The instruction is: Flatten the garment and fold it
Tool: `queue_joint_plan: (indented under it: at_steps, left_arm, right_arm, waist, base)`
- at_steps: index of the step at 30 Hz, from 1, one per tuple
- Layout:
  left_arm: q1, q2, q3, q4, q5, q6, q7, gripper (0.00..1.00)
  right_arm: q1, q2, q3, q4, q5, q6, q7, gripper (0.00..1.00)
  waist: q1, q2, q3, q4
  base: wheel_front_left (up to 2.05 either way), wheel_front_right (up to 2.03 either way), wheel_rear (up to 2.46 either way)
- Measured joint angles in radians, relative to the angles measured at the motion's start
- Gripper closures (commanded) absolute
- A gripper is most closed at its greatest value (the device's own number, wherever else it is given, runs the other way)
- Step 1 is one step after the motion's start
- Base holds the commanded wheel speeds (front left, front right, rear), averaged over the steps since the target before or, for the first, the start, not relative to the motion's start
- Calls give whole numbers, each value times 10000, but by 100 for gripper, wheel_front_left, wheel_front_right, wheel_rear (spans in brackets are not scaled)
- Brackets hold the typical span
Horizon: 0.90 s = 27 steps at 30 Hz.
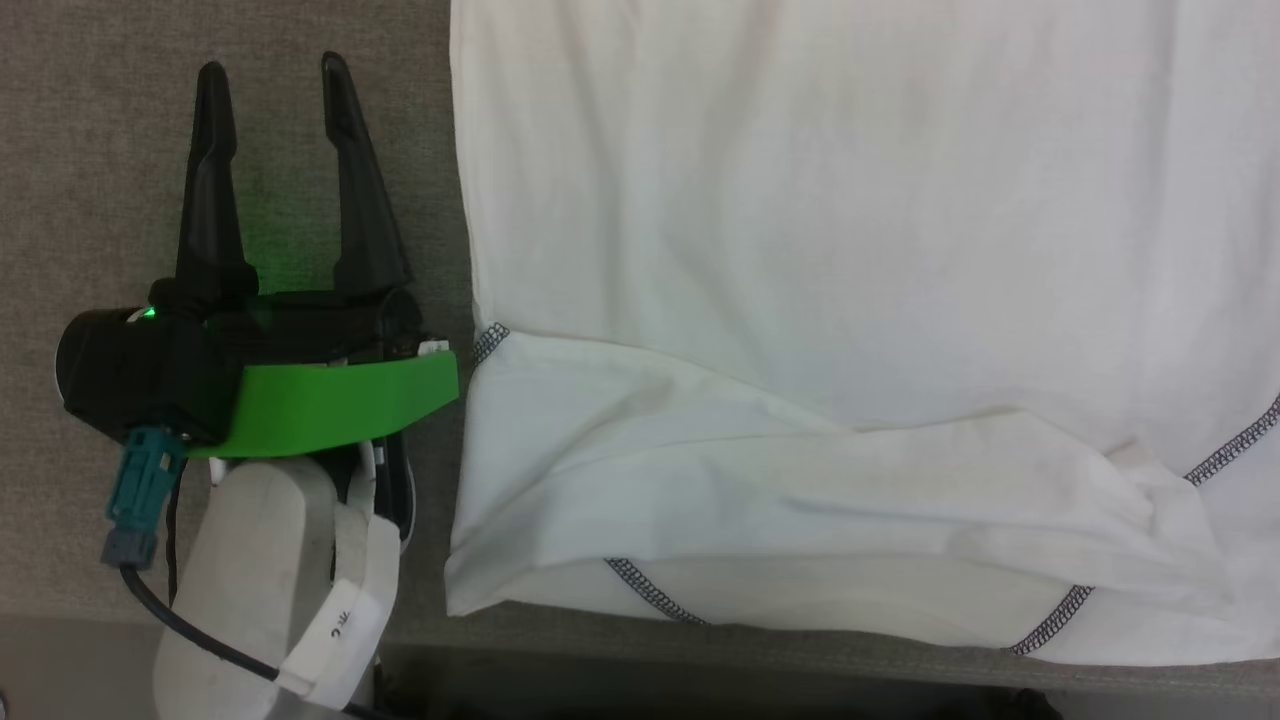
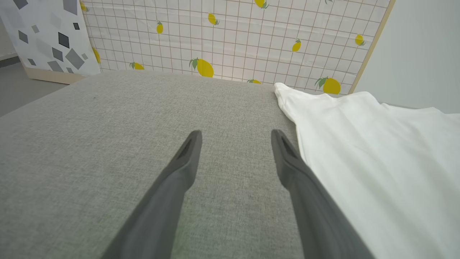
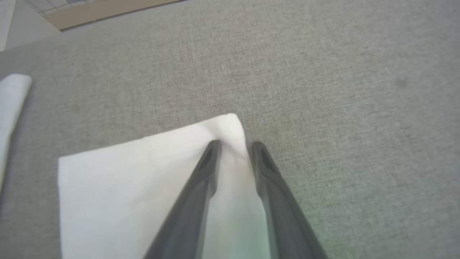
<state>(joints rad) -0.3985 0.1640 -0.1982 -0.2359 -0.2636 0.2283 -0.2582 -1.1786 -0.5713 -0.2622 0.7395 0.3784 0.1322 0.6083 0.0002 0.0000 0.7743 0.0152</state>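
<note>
Left pincer (image 1: 273, 66) wide open and empty beside the shirt (image 1: 800, 200); right pincer (image 3: 237, 144) astride a shirt corner.

Head view: the left pincer is over the grey woven surface (image 1: 100, 150), just left of the spread white shirt, whose near hem is folded back along dark zigzag stitching. Left wrist view: its fingers stand apart above bare surface, with the shirt to the right; beyond the far edge are a lemon-patterned board (image 2: 233, 36), a board with grey shapes (image 2: 46, 36) and a pale wall (image 2: 420, 46). Right wrist view: the right pincer is half closed, one finger on each side of a raised shirt corner; I cannot tell whether it grips.
</note>
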Motion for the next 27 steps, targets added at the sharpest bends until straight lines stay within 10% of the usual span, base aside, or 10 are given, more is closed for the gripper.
queue_joint_plan:
  at_steps: [16,27]
  left_arm:
    - [695,-585,608,903,-21,-775,0,0]
    - [1722,-784,890,1620,-59,-1269,2,0]
  right_arm:
    - [2988,-692,383,-2134,-4,0,-2004,100]
    - [5828,-153,-683,-6249,-1085,0,-1365,100]
  waist:
    - [-1,0,-1555,-26]
    - [-2,0,-3555,-103]
  base:
    - [0,0,0]
    - [0,0,0]
